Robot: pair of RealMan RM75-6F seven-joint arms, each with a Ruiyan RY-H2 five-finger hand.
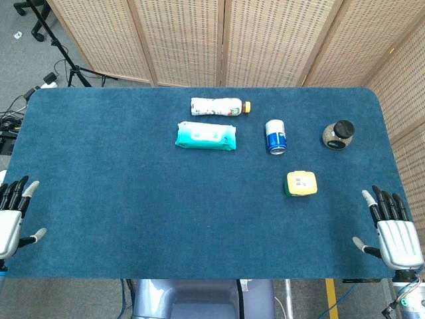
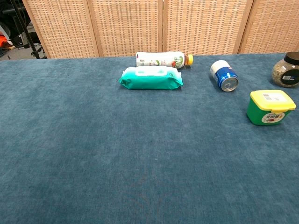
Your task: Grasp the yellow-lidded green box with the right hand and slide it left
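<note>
Right robot hand (image 1: 397, 238) hovers over the near right edge of the desk (image 1: 133, 199), fingers spread apart, holding nothing. Left robot hand (image 1: 12, 216) at the near left edge, fingers likewise apart and empty. Neither shows in the chest view.

Green box (image 1: 301, 183) with yellow lid sits upright on the desk, ahead of the right robot hand and to its left, well apart from it; label visible on the lid (image 2: 272, 100).

Farther from the right robot hand: blue can (image 1: 275, 136) on its side, beyond the box. Dark-lidded jar (image 1: 338, 135) upright, straight ahead of that hand, far side. Teal wipes pack (image 1: 205, 135) lies flat farther left; bottle (image 1: 220, 106) with orange cap on its side just behind the pack.
</note>
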